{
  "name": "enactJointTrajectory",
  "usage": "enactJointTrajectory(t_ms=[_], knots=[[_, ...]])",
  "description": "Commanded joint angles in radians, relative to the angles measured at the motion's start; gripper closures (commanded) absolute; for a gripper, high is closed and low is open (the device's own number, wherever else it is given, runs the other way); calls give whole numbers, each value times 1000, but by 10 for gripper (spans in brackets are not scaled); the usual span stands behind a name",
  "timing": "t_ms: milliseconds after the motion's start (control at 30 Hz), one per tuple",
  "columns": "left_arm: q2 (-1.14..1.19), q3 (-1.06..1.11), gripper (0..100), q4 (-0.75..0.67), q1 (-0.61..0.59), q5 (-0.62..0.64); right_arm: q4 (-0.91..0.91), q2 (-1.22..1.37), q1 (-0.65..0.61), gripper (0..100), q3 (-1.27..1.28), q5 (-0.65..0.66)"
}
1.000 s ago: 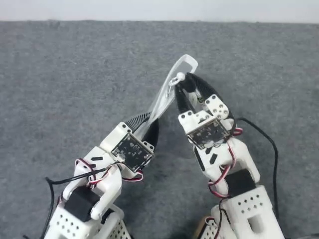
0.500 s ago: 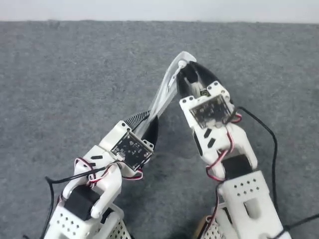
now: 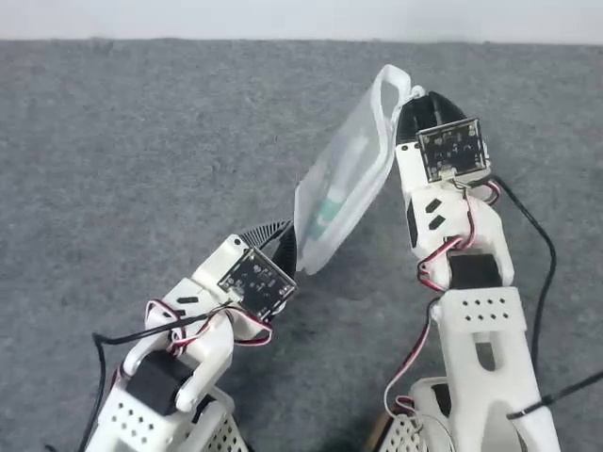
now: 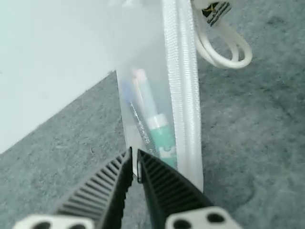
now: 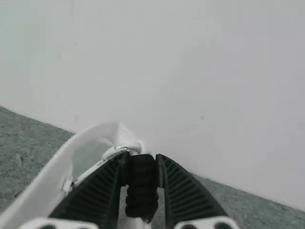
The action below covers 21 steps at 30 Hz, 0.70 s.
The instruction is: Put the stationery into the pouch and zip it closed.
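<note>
A translucent white pouch (image 3: 344,184) hangs in the air between both arms. Pens (image 3: 336,193), one with a teal band, lie inside it, and they also show through its wall as pens (image 4: 151,125) in the left wrist view. My left gripper (image 3: 288,249) is shut on nothing, its black fingertips just at the pouch's lower end. My right gripper (image 3: 407,102) is shut at the pouch's upper end. There the white zipper pull (image 5: 116,152) sits against my right gripper (image 5: 141,158), by the white loop (image 5: 88,140).
Grey carpet (image 3: 122,160) covers the table, and a pale wall (image 3: 283,19) runs along its far edge. A white strap loop (image 4: 224,45) dangles from the pouch's far end. Cables (image 3: 532,245) trail beside the right arm.
My right arm has swung up and to the right, drawing the pouch's upper end with it. The pouch has turned from edge-on to broadside. The left arm has hardly moved.
</note>
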Motion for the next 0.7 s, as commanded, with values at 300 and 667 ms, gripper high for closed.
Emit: enactJointTrajectory(t_ms=[300,667], knots=[[-173,-39,865,31,-18,150,298,-196,-246,993,-43,146],[-302,-39,761,52,-52,293,409,-262,-380,993,-43,216]])
